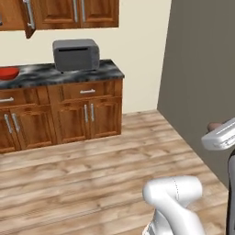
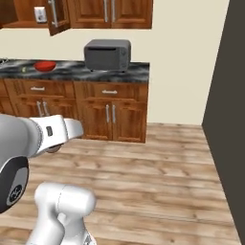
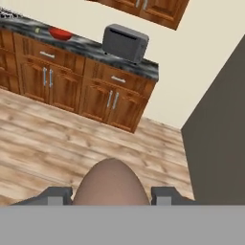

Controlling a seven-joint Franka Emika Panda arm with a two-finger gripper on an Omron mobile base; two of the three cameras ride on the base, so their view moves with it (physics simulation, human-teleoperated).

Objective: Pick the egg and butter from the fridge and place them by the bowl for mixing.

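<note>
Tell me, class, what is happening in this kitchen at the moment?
The robot's gripper is closed on the egg, a brownish rounded ball sitting between the two dark fingertips in the hand view. The arm holds it out above the wooden floor, with the grey wall to the right. Across the room, the red bowl sits on the dark marbled counter, left of a grey toaster oven. The egg has not yet reached the bowl.
</note>
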